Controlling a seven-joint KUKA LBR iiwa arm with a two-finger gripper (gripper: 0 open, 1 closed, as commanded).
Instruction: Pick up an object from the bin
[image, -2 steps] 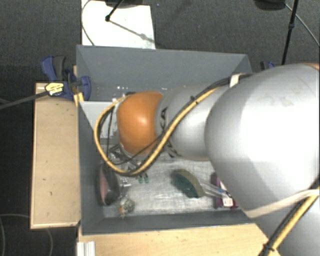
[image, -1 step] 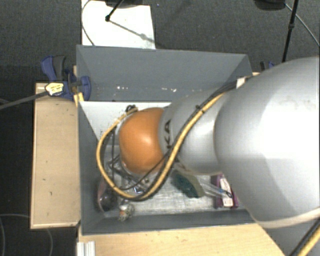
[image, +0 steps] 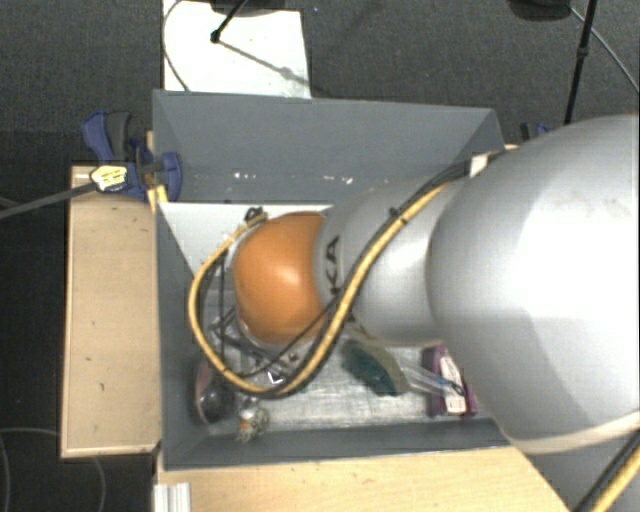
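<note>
My gripper (image: 252, 358) reaches down into the left front part of the bin, and just a bit of its dark metal body shows below the wrist. A dark, shiny, round thing (image: 211, 400) lies just left of it, by the bin's left wall. A small, knobbly, gold-brown thing (image: 250, 423) rests at the front wall right below the gripper. To the right lies a teal-green oblong thing (image: 374, 370) with a pale end.
A purple and white packet (image: 447, 388) lies at the front right of the bin floor, partly under the arm. The arm, its orange cover and a looping yellow cable hide the bin's middle and right.
</note>
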